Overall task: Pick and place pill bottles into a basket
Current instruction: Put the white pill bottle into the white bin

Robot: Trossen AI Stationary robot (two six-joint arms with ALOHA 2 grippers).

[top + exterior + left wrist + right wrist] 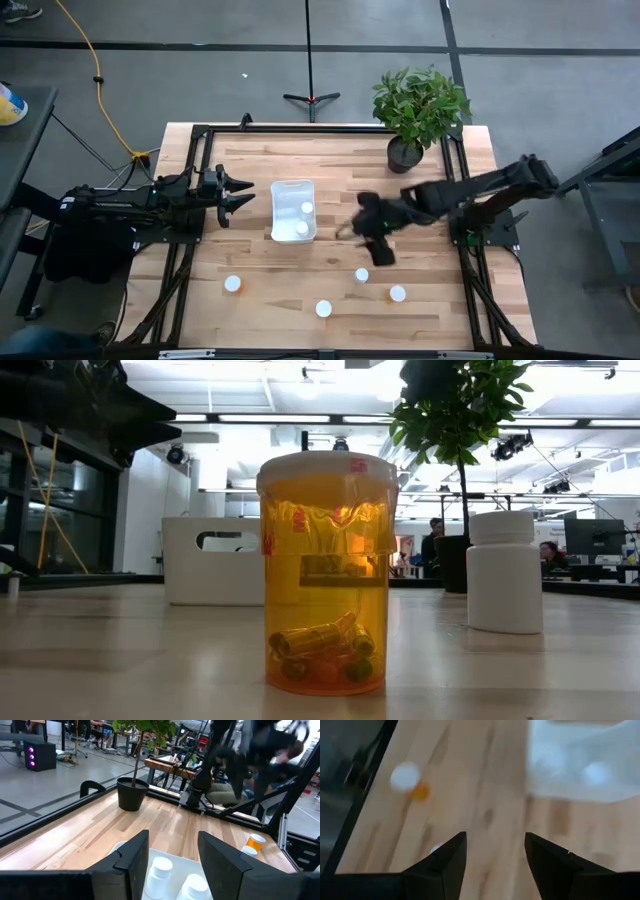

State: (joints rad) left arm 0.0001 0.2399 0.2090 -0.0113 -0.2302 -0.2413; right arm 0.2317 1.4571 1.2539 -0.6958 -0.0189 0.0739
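- While the left pincer (243, 192) waited open and empty just beside the basket (277, 213), the right pincer (352, 232) hung over the middle of the desk (330, 160), its fingers (447, 860) spread with nothing between them.
- The basket sat left of the desk's centre, and two bottles (306, 208) (301, 229) stood inside it.
- Four more bottles stood loose along the near side of the desk: one (233, 284) to the left, one (323, 308) nearest the edge, one (362, 275) just below the right pincer, and one (398, 293) farthest right.
- In the low view, an amber bottle (326, 572) stood closest, with a white bottle (505, 572) behind it to the right.
- A plant (420, 110) stood at the far right corner.
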